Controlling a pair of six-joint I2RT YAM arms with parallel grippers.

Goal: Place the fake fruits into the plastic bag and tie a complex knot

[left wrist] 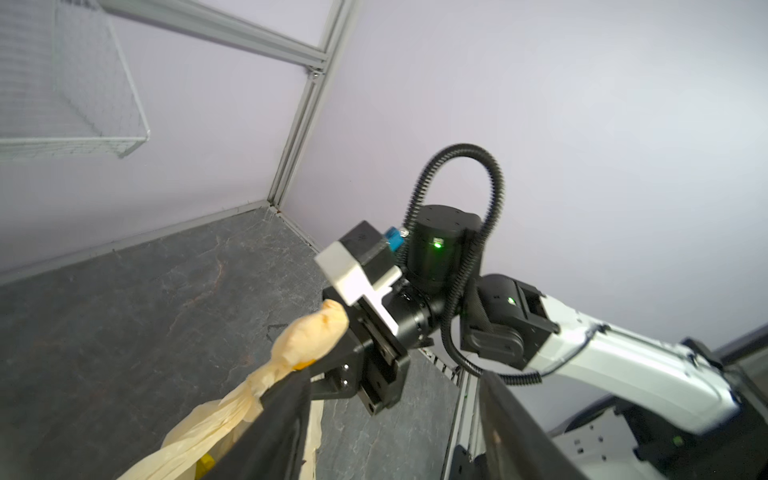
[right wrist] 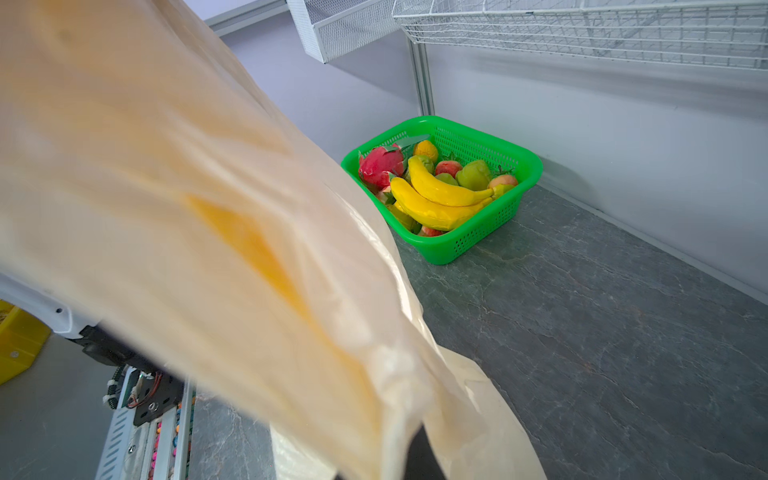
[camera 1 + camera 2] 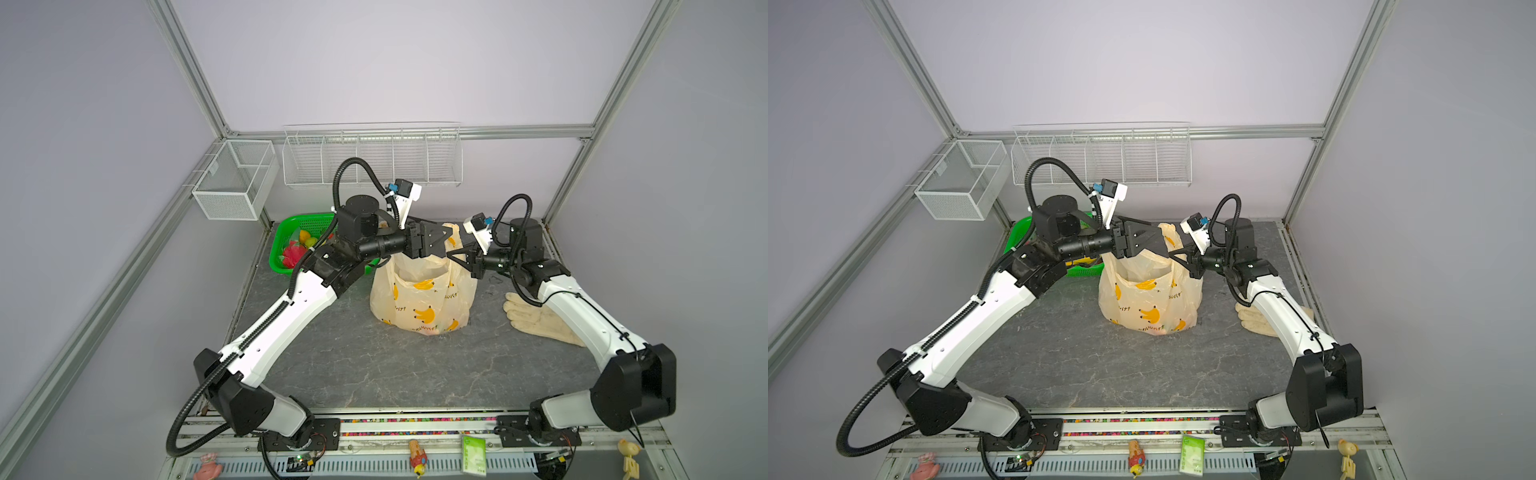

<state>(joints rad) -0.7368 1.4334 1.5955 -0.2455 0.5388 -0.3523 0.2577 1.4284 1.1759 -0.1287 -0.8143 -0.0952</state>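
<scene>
The plastic bag (image 3: 419, 299) (image 3: 1148, 299), cream with printed bananas, stands mid-table with its mouth lifted. My right gripper (image 3: 452, 251) (image 3: 1173, 255) is shut on a bunched, twisted handle (image 1: 307, 336) above the bag. The bag's film (image 2: 208, 208) covers the jaws in the right wrist view. My left gripper (image 3: 446, 242) (image 3: 1160, 245) (image 1: 397, 386) is open just left of it, and the handle runs along one finger (image 1: 274, 415). More fake fruits (image 2: 440, 191) (image 3: 299, 245) lie in the green basket (image 2: 478, 245). A tied knot cannot be made out.
The green basket (image 3: 307, 218) sits at the back left behind my left arm. A cream rubber glove (image 3: 536, 320) (image 3: 1258, 320) lies under my right forearm. White wire baskets (image 3: 374, 158) (image 3: 237, 178) hang on the back and left walls.
</scene>
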